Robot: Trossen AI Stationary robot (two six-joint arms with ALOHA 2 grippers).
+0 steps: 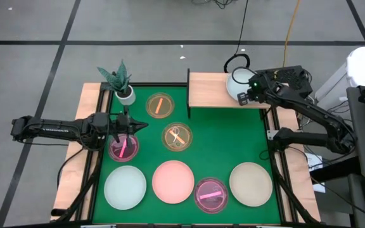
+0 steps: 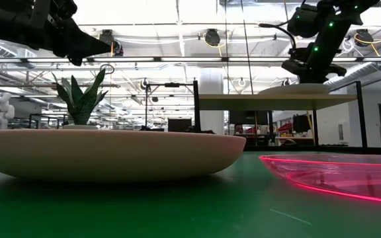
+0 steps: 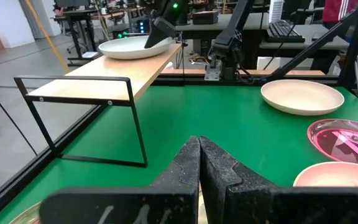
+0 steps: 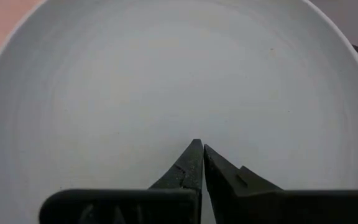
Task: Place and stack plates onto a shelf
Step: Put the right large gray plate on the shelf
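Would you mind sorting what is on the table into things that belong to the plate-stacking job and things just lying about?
Belonging to the job:
- shelf, carrying a pale plate
- large plates: pale blue-green, pink, beige
- see-through plates: two orange, two magenta

Lying about:
- potted plant

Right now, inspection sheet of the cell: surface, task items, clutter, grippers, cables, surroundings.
Surface: green table, wooden side strips.
Job's things: shelf at far edge, one pale plate on it; seven plates on the table, three large, four small see-through.
Clutter: potted plant at far-left corner.
Grippers: left gripper shut, above the small plates; right gripper shut, over the shelf plate.
Cables: black and yellow cables on the floor.
Surroundings: grey floor, equipment right of table.
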